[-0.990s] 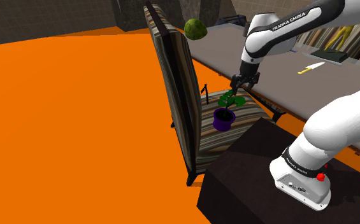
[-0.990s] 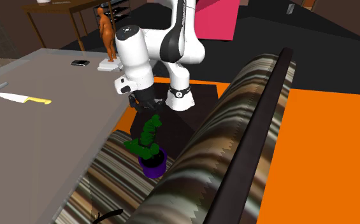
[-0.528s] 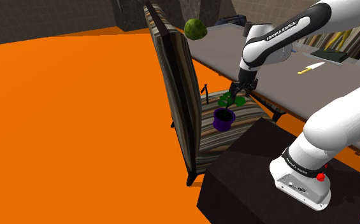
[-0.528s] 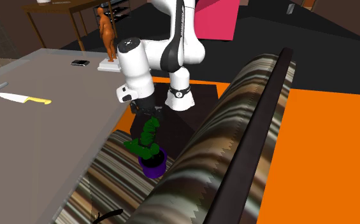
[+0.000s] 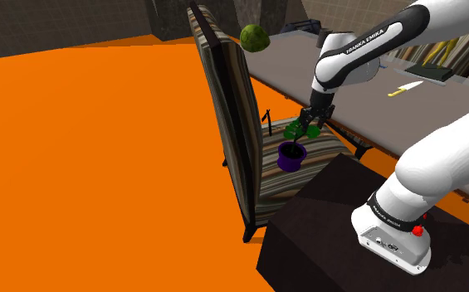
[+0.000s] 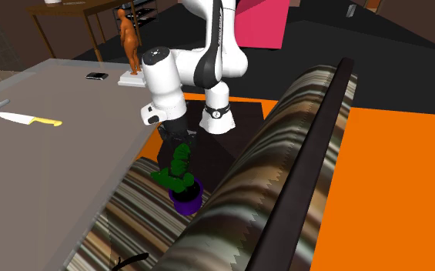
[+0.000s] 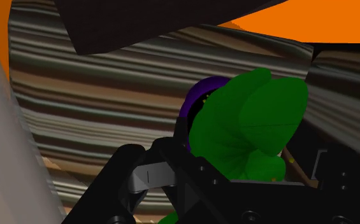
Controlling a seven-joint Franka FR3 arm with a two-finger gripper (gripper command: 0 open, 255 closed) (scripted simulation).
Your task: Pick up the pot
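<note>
Lowered into the leaves (image 7: 248, 127), the gripper (image 5: 310, 126) hangs seemingly spread above the pot (image 5: 291, 156), backrest (image 5: 224, 91) close beside.

Flat, even simulator light: vivid in the middle, dim at the back.

Lit broadly from above, with a saturated glow across the orange floor (image 5: 75, 124) and soft grey shading under the white arm (image 5: 440, 166). Murky along the far walls (image 5: 100, 21) and on the near-black stand (image 5: 324, 236). Pale and washed on the grey table (image 6: 54, 146), flat bright green on the leaves (image 7: 248, 127), almost black inside the purple pot (image 5: 291, 156).
</note>
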